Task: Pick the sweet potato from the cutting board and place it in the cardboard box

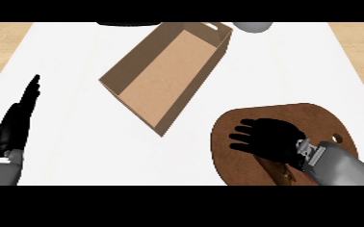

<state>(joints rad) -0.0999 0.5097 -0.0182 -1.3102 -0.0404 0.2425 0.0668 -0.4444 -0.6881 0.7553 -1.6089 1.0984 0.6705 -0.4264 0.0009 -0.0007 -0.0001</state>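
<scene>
Right hand [266, 137], fingers spread, empty, hovered over cutting board [231, 163]; sweet potato [279, 173], apparently beneath its wrist, needed the hand drawn back.

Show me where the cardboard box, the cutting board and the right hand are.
cardboard box [167, 72]: head view, bare inner floor.
cutting board [320, 118]: head view, upper surface.
right hand [266, 137]: head view, back of hand.

No readable text, labels or signs anywhere.
</scene>
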